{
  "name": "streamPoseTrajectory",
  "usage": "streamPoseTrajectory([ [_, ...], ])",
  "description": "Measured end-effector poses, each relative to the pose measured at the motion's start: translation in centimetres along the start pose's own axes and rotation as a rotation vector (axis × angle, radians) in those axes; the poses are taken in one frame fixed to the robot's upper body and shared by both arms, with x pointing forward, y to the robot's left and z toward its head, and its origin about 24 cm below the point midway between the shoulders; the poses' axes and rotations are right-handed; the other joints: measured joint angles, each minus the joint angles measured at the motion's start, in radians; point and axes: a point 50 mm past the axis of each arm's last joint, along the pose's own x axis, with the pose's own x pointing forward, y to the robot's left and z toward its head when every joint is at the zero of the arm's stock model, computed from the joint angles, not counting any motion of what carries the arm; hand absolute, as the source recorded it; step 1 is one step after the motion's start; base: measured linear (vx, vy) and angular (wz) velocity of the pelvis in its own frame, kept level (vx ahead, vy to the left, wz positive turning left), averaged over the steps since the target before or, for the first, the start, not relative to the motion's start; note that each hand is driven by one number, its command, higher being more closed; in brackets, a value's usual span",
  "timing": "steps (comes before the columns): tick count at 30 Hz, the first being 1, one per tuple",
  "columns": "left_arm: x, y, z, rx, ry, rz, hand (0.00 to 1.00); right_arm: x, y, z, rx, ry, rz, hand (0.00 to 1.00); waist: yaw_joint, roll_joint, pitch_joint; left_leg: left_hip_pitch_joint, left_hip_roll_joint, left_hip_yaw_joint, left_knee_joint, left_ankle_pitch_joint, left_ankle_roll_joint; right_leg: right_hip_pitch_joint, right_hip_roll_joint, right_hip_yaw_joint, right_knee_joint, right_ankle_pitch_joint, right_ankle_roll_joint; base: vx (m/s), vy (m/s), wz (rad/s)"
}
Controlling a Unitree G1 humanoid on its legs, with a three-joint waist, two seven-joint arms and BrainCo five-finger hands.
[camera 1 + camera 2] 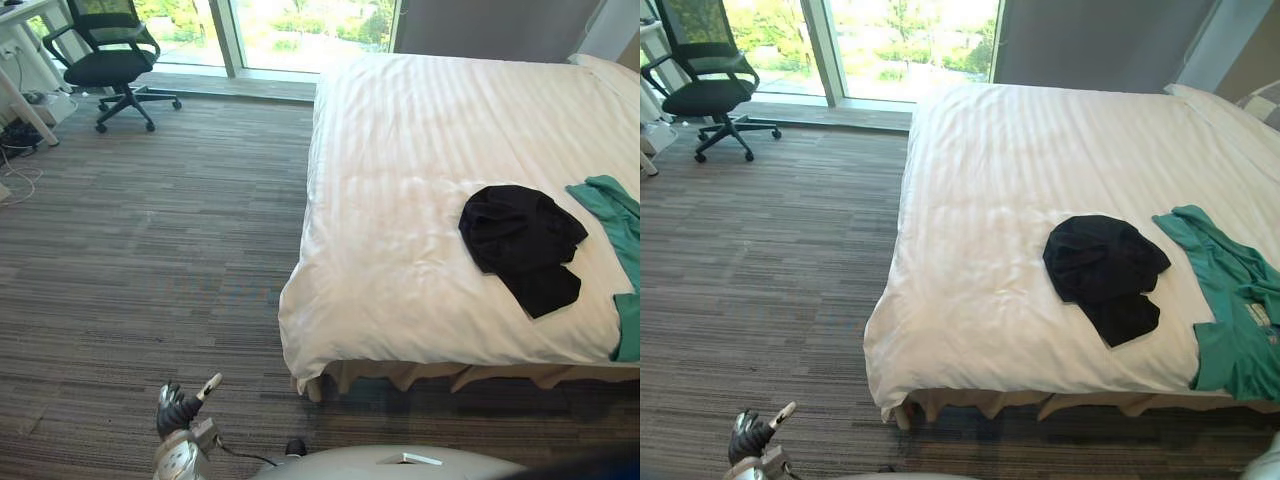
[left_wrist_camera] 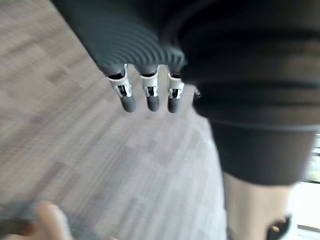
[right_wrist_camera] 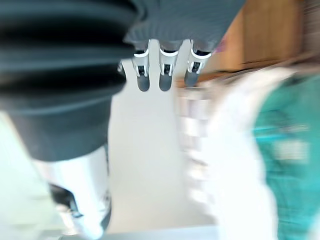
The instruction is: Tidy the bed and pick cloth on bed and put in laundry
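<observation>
A crumpled black cloth lies on the white bed, towards its foot on the right half. Beside it on the right, a teal garment is spread out to the bed's right side and reaches the foot edge. My left hand hangs low over the carpet, left of the bed's near corner and well away from both cloths. Its fingers are relaxed and hold nothing. The fingers of my right hand hang straight and empty, with the teal garment blurred beyond them.
Striped grey carpet stretches left of the bed. A black office chair stands at the far left by a white desk and the window. A pillow sits at the bed's far right corner.
</observation>
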Motion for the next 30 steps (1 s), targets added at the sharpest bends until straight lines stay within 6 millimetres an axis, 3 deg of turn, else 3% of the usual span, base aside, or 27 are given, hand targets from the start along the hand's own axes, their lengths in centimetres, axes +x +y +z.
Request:
streamPoseTrajectory([
  [2, -0.3, -0.1, -0.9, -0.012, 0.042, 0.03, 0.0, -4.4, 3.9, -0.6, 0.008, -0.046, 0.103, 0.0, -0.02, -0.007, -0.004, -0.002, 0.013, -0.008, 0.005, 0.005, -0.006, -0.002, 0.01, -0.005, 0.01, 0.001, 0.0, 0.12, -0.057, 0.08],
  [3, -0.4, -0.5, -1.2, -0.014, 0.049, 0.024, 0.0, -5.9, 4.8, -1.2, 0.005, -0.043, 0.113, 0.0, -0.02, -0.006, -0.005, -0.001, 0.016, -0.013, 0.005, 0.005, -0.007, -0.002, 0.013, -0.009, 0.016, 0.001, 0.0, 0.11, -0.055, 0.25],
  [5, -0.4, -2.7, -0.9, -0.025, 0.043, -0.029, 0.0, -9.5, 7.6, -3.4, -0.001, 0.025, 0.11, 0.0, -0.014, -0.004, -0.006, -0.003, 0.02, -0.031, 0.005, 0.003, -0.006, 0.001, 0.008, -0.031, 0.032, 0.001, 0.0, 0.08, -0.02, 0.3],
  [6, -0.3, -3.2, -0.7, -0.027, 0.037, -0.043, 0.0, -10.1, 8.7, -3.7, -0.001, 0.035, 0.129, 1.0, -0.009, 0.0, -0.008, -0.006, 0.014, -0.042, 0.006, 0.001, -0.004, 0.001, 0.003, -0.033, 0.032, 0.001, 0.0, 0.06, 0.018, 0.23],
  [10, -0.1, -3.7, -1.0, 0.009, 0.052, -0.07, 0.0, -11.1, 13.6, -2.6, 0.059, -0.003, 0.274, 1.0, 0.011, 0.008, -0.011, -0.01, -0.015, -0.077, 0.006, -0.004, 0.009, 0.013, -0.014, -0.039, 0.027, 0.001, 0.0, 0.06, 0.044, 0.21],
  [15, -0.2, -4.4, -2.3, 0.101, 0.104, -0.121, 0.0, -10.5, 18.1, -1.1, 0.067, -0.084, 0.445, 1.0, 0.025, -0.011, 0.0, -0.064, -0.047, -0.158, 0.025, 0.005, 0.024, 0.022, -0.031, -0.093, 0.003, 0.004, 0.005, 0.05, 0.018, 0.51],
  [17, 0.0, -4.6, -1.9, 0.132, 0.087, -0.138, 0.0, -10.5, 19.8, -1.2, 0.062, -0.081, 0.498, 1.0, 0.051, -0.029, 0.02, -0.082, -0.053, -0.199, 0.047, 0.005, 0.025, 0.042, -0.03, -0.128, -0.01, 0.005, 0.006, 0.05, -0.035, 0.55],
  [20, 0.0, -4.9, -1.8, 0.152, 0.083, -0.152, 0.0, -11.4, 22.9, -0.8, 0.076, -0.085, 0.618, 1.0, 0.074, -0.028, 0.034, -0.114, -0.063, -0.264, 0.073, 0.005, 0.025, 0.054, -0.025, -0.179, -0.014, 0.005, 0.006, 0.03, -0.042, 0.63],
  [26, -0.1, -5.7, -1.7, 0.176, 0.074, -0.187, 0.0, -13.1, 27.4, 0.4, 0.114, -0.097, 0.761, 1.0, 0.13, -0.029, 0.102, -0.156, -0.07, -0.348, 0.09, 0.021, 0.022, 0.068, -0.009, -0.257, -0.023, 0.004, 0.005, 0.0, -0.042, 0.45],
  [30, 0.1, -7.7, -0.4, 0.185, 0.021, -0.243, 0.0, -14.2, 30.6, 2.9, 0.176, -0.151, 0.84, 1.0, 0.161, -0.029, 0.175, -0.208, -0.069, -0.391, 0.091, 0.056, 0.012, 0.047, 0.001, -0.281, -0.024, 0.0, -0.001, -0.04, -0.019, 0.34],
])
